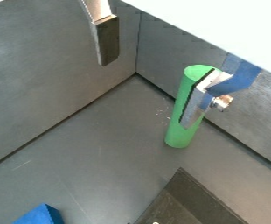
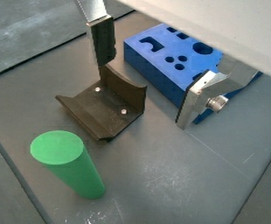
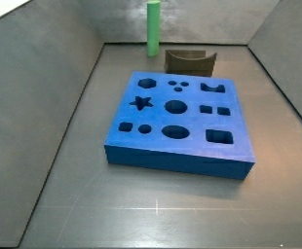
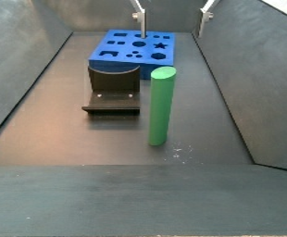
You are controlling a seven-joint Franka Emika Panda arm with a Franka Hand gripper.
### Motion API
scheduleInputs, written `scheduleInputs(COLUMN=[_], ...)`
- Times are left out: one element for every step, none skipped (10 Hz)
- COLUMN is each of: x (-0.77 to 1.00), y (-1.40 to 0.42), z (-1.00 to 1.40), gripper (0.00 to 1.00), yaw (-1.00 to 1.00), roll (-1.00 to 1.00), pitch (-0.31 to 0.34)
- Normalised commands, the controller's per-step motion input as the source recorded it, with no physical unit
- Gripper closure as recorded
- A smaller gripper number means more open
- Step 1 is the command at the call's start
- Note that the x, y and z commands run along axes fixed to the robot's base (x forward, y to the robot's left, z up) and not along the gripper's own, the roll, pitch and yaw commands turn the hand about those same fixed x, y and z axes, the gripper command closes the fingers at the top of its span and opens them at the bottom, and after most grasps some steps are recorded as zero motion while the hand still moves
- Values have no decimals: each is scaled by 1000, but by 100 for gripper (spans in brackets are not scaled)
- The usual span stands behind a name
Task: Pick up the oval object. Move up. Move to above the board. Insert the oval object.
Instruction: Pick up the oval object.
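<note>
The oval object [image 4: 162, 106], a bright green peg, stands upright on the dark desk [image 4: 59, 130], apart from the blue board [image 4: 132, 49] and the small dark brown open box [image 4: 111, 95] that sits just against the board's near edge in this side view. In that view the peg rises just right of the box, nearer the camera than the board. The gripper [image 2: 149, 66] hangs above the scene with its jaws spread wide and nothing between them; in a wrist view one silver finger [image 2: 100, 35] shows over the box and the other beside the board. The peg is untouched, so the pick-up has not begun. It looks rigid, light and smooth-sided, likely to tip if nudged near the top. A hold across its narrower sides, in the upper part of the shaft, would seem to suit it, leaving the lower end free for the oval hole in the board.
</note>
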Motion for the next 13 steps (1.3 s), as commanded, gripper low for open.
scheduleInputs(x=[600, 600, 357, 171, 34, -169, -294, -231, -146, -100, -49, -74, -9], y=[180, 314, 509, 609, 514, 571, 491, 434, 331, 240, 126, 37, 0], z=[-343, -409, -414, -403, -423, -351, -369, -429, -420, -394, -317, -117, -49], gripper=[0, 0, 0, 0, 0, 0, 0, 0, 0, 0, 0, 0, 0], yaw=[277, 323, 289, 380, 523, 620, 717, 806, 843, 877, 911, 346, 151], roll=[7, 17, 6, 0, -39, -104, -96, -89, -103, -114, -130, -117, -53], pitch=[147, 127, 43, 0, 0, 0, -10, -31, -66, -87, -96, -37, -20])
